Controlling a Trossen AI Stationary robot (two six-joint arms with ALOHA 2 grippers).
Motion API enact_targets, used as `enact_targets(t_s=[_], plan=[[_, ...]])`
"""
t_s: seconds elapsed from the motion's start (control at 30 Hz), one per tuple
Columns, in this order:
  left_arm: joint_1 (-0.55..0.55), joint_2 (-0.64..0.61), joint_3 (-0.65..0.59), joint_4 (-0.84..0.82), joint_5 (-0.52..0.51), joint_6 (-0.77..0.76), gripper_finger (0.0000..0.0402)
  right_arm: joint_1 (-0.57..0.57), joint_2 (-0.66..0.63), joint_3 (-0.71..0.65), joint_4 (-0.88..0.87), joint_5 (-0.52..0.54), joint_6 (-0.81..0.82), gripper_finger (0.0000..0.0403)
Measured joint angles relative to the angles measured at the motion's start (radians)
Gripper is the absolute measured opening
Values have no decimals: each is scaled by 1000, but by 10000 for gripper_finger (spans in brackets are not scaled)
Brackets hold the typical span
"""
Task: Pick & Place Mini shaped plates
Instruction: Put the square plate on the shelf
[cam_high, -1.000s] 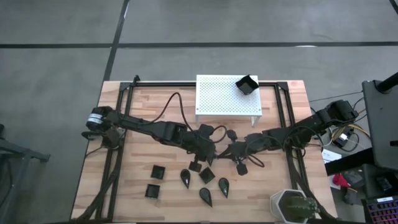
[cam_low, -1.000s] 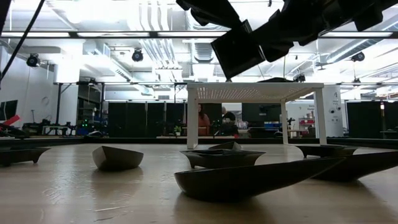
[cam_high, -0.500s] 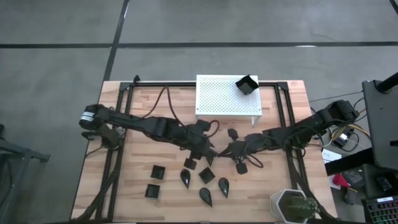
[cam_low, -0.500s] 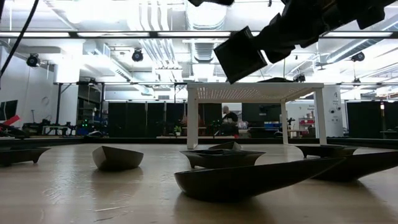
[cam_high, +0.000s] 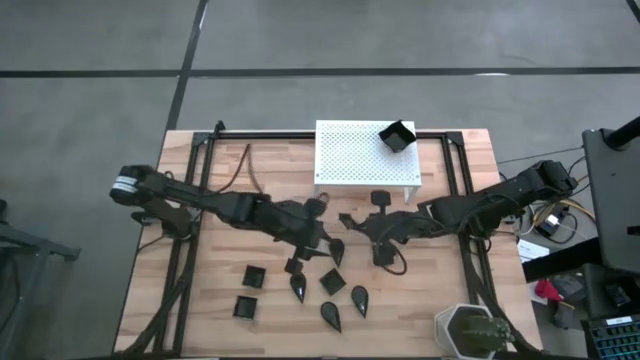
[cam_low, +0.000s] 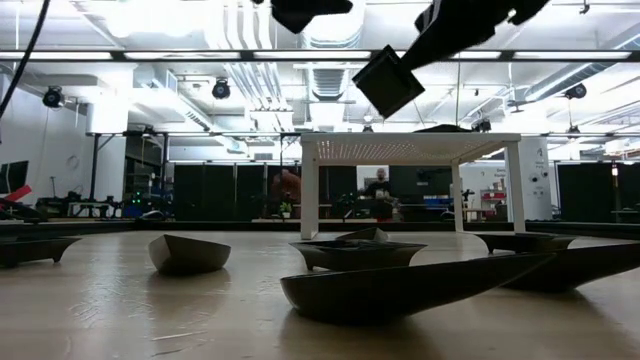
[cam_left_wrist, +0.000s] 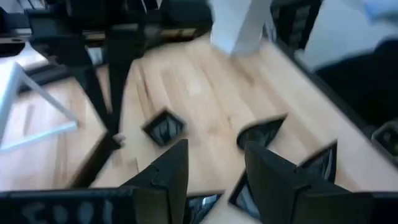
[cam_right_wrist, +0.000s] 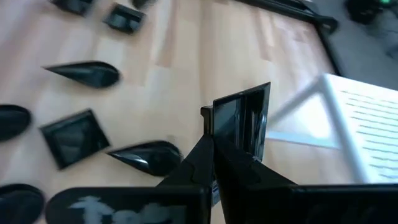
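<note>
My right gripper (cam_right_wrist: 214, 148) is shut on a small black square plate (cam_right_wrist: 239, 121). It holds the plate in the air over the middle of the table (cam_high: 347, 220), in front of the white perforated stand (cam_high: 350, 160). My left gripper (cam_left_wrist: 214, 168) stands open just left of it (cam_high: 326, 240), nothing between its fingers. Several other black plates, square (cam_high: 254, 275) and teardrop-shaped (cam_high: 359, 298), lie flat on the wood nearer the front edge. One more square plate (cam_high: 397, 135) sits on the stand's far right corner. My right gripper pinches one raised rim wall of the square plate (cam_right_wrist: 227, 142) between its two fingers. The fingers come from the table's right, slanting down. The plate is lifted clear of the table and stands tilted on edge past the fingertips, a corner pointing down (cam_low: 390, 82).
A white pot with a green plant (cam_high: 468, 330) stands at the near right corner. Black frame rails (cam_high: 190, 230) run along both sides of the table. In the low view, teardrop and square plates (cam_low: 400, 285) lie close to the camera. People move in the room behind.
My right gripper has risen with the square plate and tipped, carrying it up and toward the stand; the plate now hangs corner-down. My left gripper has drawn back toward the table's left edge and away from the plate.
</note>
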Motion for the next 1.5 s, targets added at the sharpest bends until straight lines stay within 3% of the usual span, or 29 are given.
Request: enact_targets(t_s=[0.2,0.37,0.57,0.8,0.97,1.07,1.27,1.5], plan=[[-29,-145,-261,375,4,-71,151,-7,0,129,-188,119,-30,8],[-39,-224,-458,724,5,-104,151,-58,8,191,-234,120,-85,8],[-39,-265,-610,938,5,-150,151,-165,32,233,-312,121,-108,8],[-39,-273,-646,951,5,-176,151,-248,115,312,-399,132,-215,8],[-40,-274,-649,945,5,-177,151,-277,244,408,-512,290,-256,8],[-40,-275,-649,947,6,-180,151,-297,308,456,-570,324,-256,8],[-41,-274,-651,943,9,-184,151,-347,375,506,-614,336,-231,8],[-42,-274,-655,944,17,-190,151,-411,368,500,-638,333,-198,8]])
